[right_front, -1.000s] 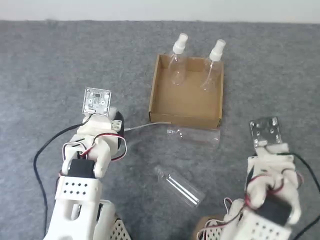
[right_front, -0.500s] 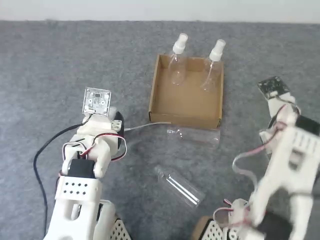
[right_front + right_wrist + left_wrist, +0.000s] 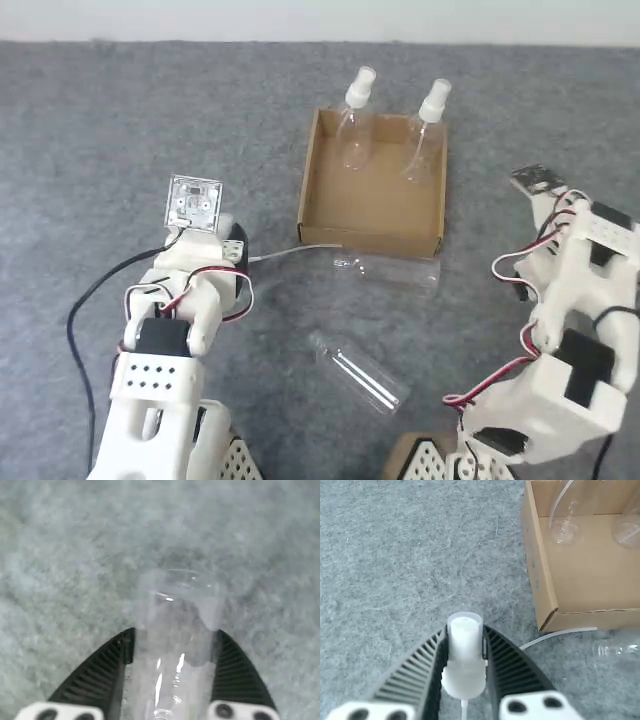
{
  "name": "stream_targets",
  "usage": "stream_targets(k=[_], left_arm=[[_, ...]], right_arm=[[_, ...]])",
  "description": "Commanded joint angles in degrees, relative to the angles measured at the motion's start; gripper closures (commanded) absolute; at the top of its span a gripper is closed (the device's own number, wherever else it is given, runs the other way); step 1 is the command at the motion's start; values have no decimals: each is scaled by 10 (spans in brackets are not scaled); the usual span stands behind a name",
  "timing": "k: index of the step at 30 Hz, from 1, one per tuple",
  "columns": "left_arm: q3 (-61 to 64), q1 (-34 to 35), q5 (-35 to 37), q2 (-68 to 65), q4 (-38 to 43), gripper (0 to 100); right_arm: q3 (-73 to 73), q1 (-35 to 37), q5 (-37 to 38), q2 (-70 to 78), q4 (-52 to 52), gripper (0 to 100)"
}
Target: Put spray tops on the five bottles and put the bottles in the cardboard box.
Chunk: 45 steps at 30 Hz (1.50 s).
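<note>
Gently: your left hand (image 3: 465,632) grips the stiff spray top (image 3: 464,665), your right hand (image 3: 172,637) the clear bottle (image 3: 175,605), at four o'clock from the cardboard box (image 3: 372,238). It is likely thin, slick plastic, so hold its body softly.

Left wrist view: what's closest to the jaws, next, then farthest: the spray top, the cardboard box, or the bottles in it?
1. spray top, clamped between the jaws.
2. cardboard box, its corner just ahead.
3. bottles, standing inside the box.
</note>
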<state>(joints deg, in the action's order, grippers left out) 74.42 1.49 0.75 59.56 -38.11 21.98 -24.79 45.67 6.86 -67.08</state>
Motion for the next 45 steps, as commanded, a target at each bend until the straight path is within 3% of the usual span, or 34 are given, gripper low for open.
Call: stream_targets(k=[1,5,11,18,23,25,27,34,36,40,45], left_arm=[[-2,4,-4,18,14,989],[-2,4,-4,18,14,989],[-2,4,-4,18,13,989],[-2,2,-4,18,13,989],[-2,2,-4,18,13,989],[-2,2,-4,18,13,989],[-2,2,-4,18,13,989],[-2,2,-4,18,13,989],[-2,3,-4,18,13,989],[-2,4,-4,18,14,989],[-2,4,-4,18,14,989]], right_arm=[[-20,-45,-141,2,4,976],[-17,-80,-296,4,32,960],[-38,-115,-518,1,46,826],[-89,-83,-495,1,-25,711],[-178,-79,-483,1,-90,694],[-222,-78,-435,1,-121,695],[-258,-74,-338,1,-148,695],[-252,-51,142,8,-233,695],[-229,-61,241,8,-244,695],[-185,-77,310,8,-229,695],[-132,-95,320,7,-168,695]])
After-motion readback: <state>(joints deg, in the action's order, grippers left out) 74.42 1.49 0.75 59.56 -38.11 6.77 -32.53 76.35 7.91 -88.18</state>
